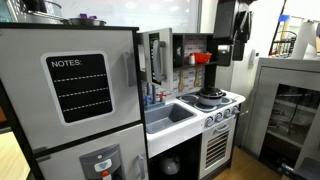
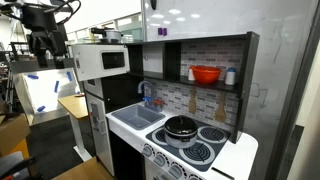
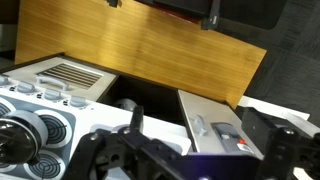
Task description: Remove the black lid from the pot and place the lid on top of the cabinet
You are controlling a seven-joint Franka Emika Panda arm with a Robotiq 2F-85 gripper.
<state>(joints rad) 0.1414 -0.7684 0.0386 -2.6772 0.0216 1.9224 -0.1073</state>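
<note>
Toy kitchen, workshop behind. In an exterior view the gripper (image 2: 46, 52) hangs high at the left, to the left of the microwave (image 2: 108, 61) and well apart from the stove. The wrist view shows its fingers spread wide with nothing between them. Past the sink (image 2: 137, 117), the pot (image 2: 182, 127) sits on a burner, and the lid (image 2: 182, 124) appears to be on it. The cabinet (image 2: 244, 80) rises behind. Approach has not begun, I judge. Next: travel right, descend over the lid, centre on its knob, then close.
</note>
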